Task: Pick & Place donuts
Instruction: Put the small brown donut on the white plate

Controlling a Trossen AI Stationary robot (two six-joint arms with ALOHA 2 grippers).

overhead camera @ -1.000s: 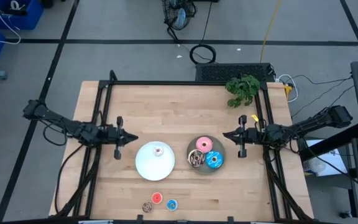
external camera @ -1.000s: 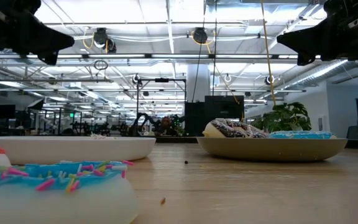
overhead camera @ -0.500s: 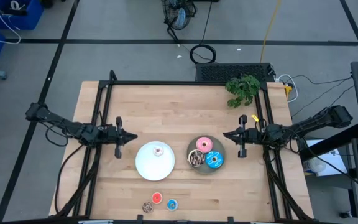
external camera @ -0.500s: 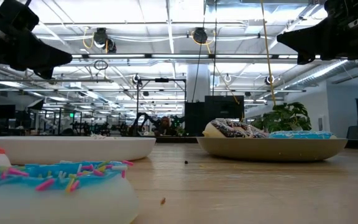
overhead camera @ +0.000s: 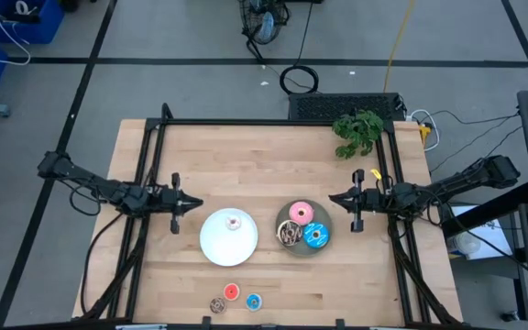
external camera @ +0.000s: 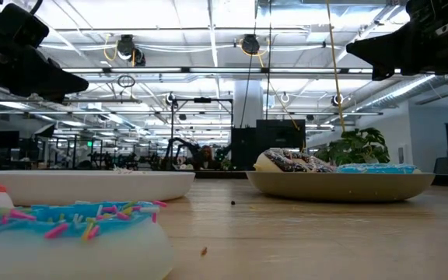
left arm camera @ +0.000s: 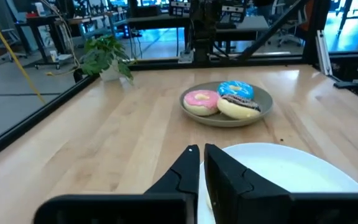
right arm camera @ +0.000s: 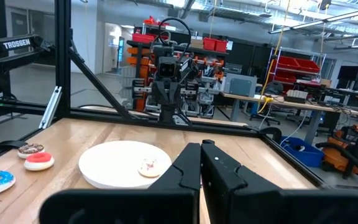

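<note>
Three larger donuts lie on the round grey plate (overhead camera: 324, 218): pink (overhead camera: 300, 214), brown streaked (overhead camera: 289, 235) and blue with white streaks. A tiny white-pink donut (overhead camera: 234, 221) lies on the round white plate (overhead camera: 216, 246). Tiny brown (overhead camera: 216, 304), red (overhead camera: 231, 291) and blue (overhead camera: 253, 301) donuts lie on the table near its front edge. My left gripper (overhead camera: 197, 203) hovers left of the white plate, nearly level, with a narrow gap between its fingertips (left arm camera: 201, 149). My right gripper (overhead camera: 329, 199) hovers right of the grey plate, shut (right arm camera: 201, 145), with nothing in it.
A potted green plant (overhead camera: 357, 133) stands at the table's far right. A black frame (overhead camera: 273, 122) runs along the table's far edge and both sides. Bare wood lies between the plates and the far edge.
My left gripper has sunk a little toward the table, staying left of the white plate. My right arm and all the donuts have kept still.
</note>
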